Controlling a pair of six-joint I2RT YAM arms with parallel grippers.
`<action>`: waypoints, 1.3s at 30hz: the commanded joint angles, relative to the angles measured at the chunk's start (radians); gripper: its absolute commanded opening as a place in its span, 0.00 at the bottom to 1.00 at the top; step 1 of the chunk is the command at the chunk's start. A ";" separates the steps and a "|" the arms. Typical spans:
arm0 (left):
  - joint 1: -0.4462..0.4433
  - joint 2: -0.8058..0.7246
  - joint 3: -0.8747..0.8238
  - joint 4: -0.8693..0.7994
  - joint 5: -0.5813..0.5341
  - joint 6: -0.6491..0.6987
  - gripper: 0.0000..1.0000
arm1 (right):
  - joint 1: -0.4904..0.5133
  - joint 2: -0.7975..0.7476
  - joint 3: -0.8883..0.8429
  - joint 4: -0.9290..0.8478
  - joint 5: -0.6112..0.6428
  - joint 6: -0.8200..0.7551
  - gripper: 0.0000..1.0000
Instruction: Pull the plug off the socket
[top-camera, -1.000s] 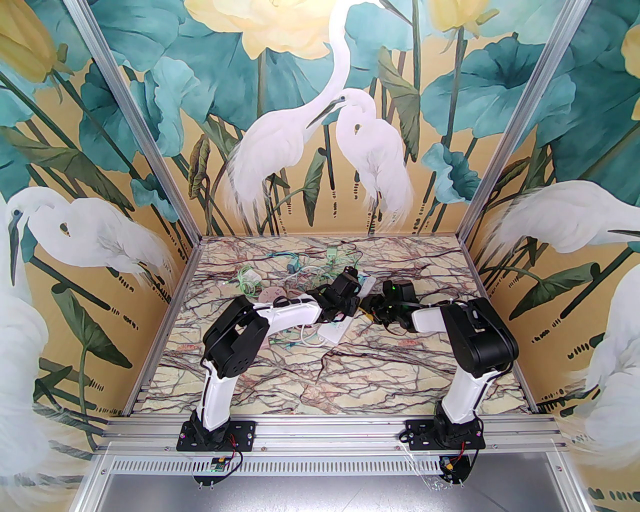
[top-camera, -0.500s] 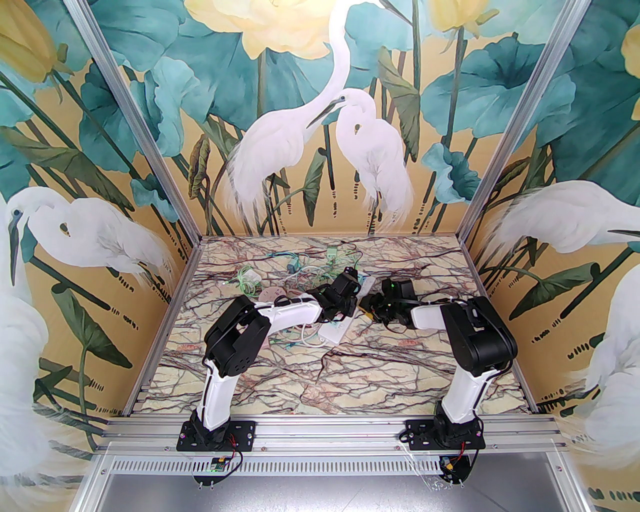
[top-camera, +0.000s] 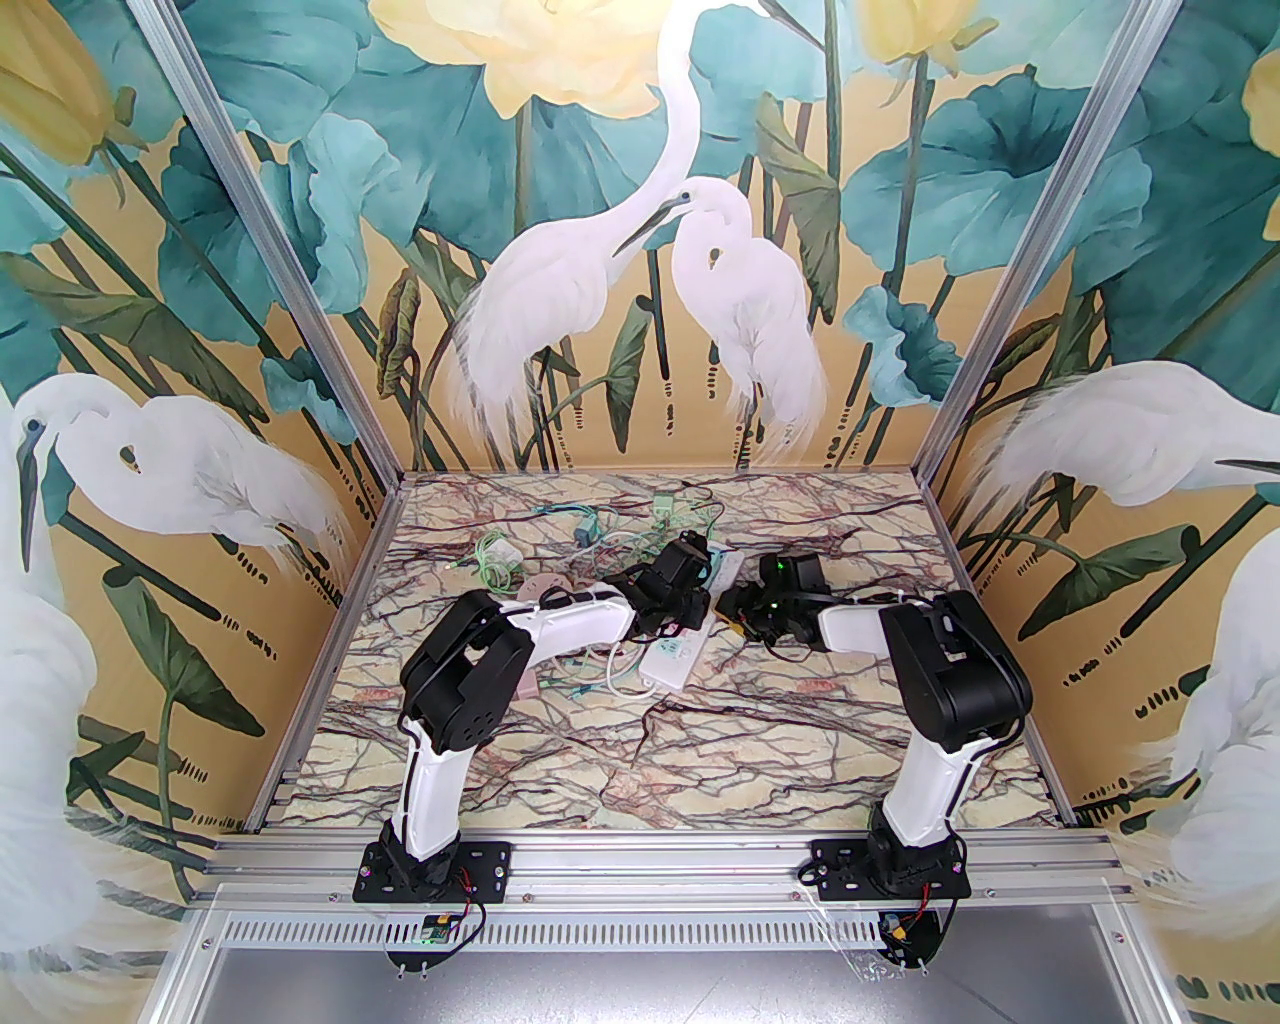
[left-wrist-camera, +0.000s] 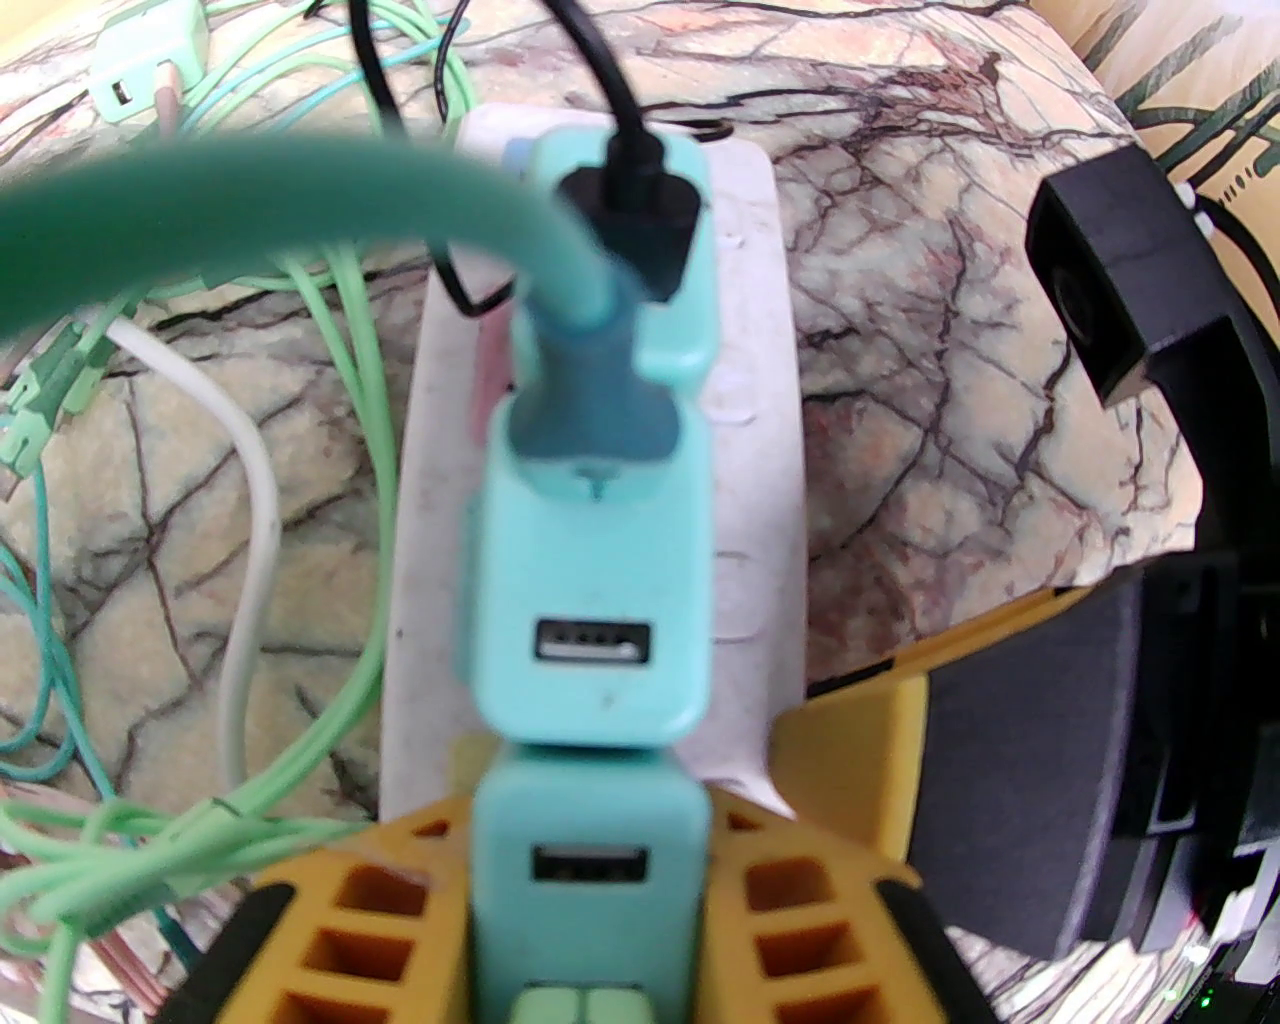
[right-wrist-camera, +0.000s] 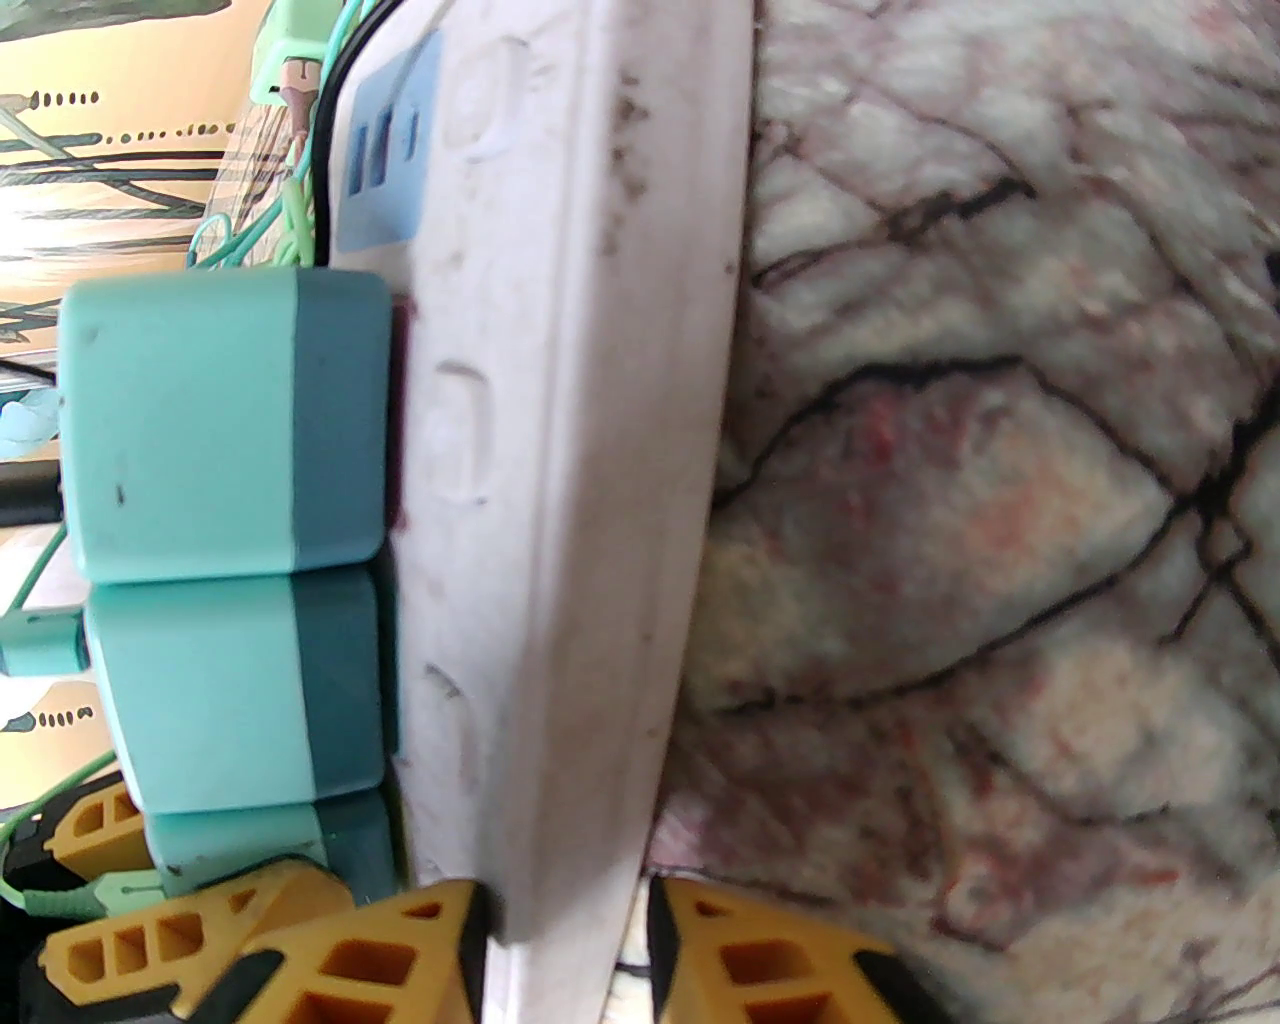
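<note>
Mint plug (left-wrist-camera: 590, 800) upright on diagonal white strip (right-wrist-camera: 570, 500); left tool (left-wrist-camera: 590, 900) pinches plug, right tool (right-wrist-camera: 565, 940) strip.

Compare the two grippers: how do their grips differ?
The left gripper is shut on the nearest teal plastic charger plug; the right gripper is shut on the long white plastic power strip. The left gripper reaches from the strip's left side, the right gripper from its right. Both have yellow fingers.

Heron-and-lotus mural walls (top-camera: 640, 250) on three sides, aluminium frame posts (top-camera: 286, 260), veined marble-pattern tabletop (top-camera: 650, 760), bright even light
</note>
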 joint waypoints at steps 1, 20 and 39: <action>-0.054 -0.052 0.016 -0.019 -0.102 0.061 0.09 | 0.008 0.058 -0.012 -0.124 0.098 -0.024 0.34; -0.040 -0.104 0.022 -0.060 -0.103 0.026 0.08 | 0.014 0.070 0.003 -0.149 0.110 -0.031 0.34; -0.022 -0.464 -0.170 -0.159 -0.092 0.007 0.09 | 0.014 0.071 0.001 -0.146 0.105 -0.029 0.34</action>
